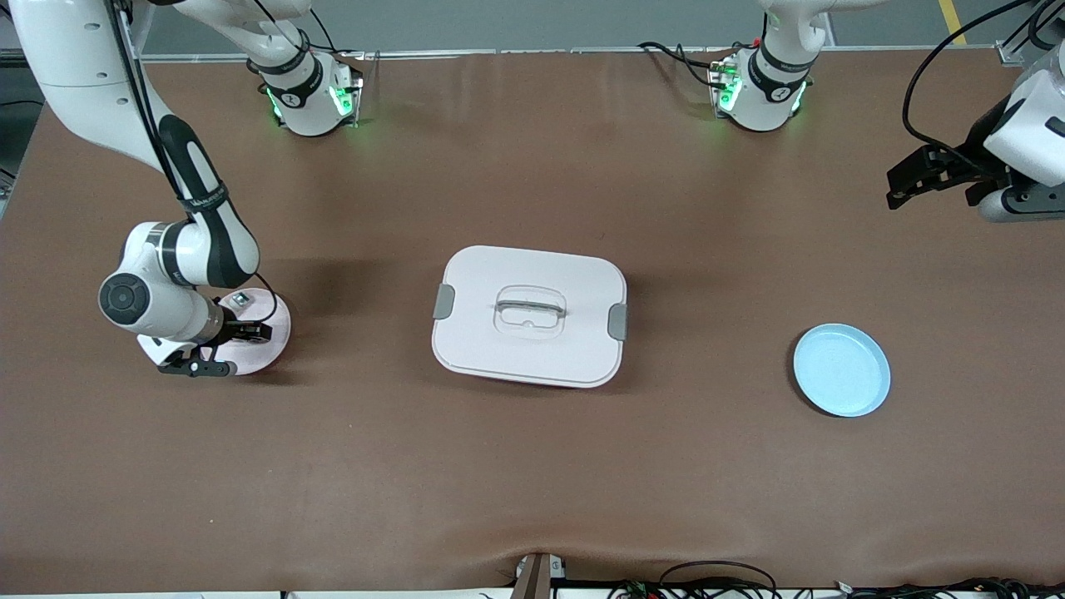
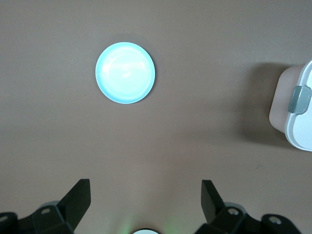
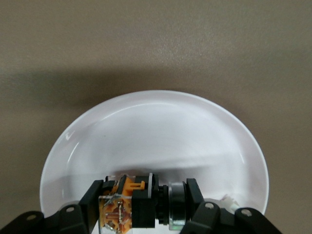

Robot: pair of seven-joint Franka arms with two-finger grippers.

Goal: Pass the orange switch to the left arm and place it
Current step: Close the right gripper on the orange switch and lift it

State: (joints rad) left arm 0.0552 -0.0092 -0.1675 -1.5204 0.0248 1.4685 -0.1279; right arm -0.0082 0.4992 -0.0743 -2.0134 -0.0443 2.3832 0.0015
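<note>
- Right gripper point(image 3: 146, 207) clamped on orange switch point(image 3: 127, 204), low over pink plate point(image 1: 274, 333).
- Left gripper point(image 2: 145, 197) wide open, empty, waiting near blue plate point(image 1: 841, 369).
- Box point(image 1: 529, 314) sits between the arms.

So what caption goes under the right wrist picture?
Right gripper shut on the orange switch over the pink plate.

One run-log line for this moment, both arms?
right gripper: shut on orange switch, over pink plate | left gripper: open, waiting over bare table | box: mid-table | blue plate: empty
</note>
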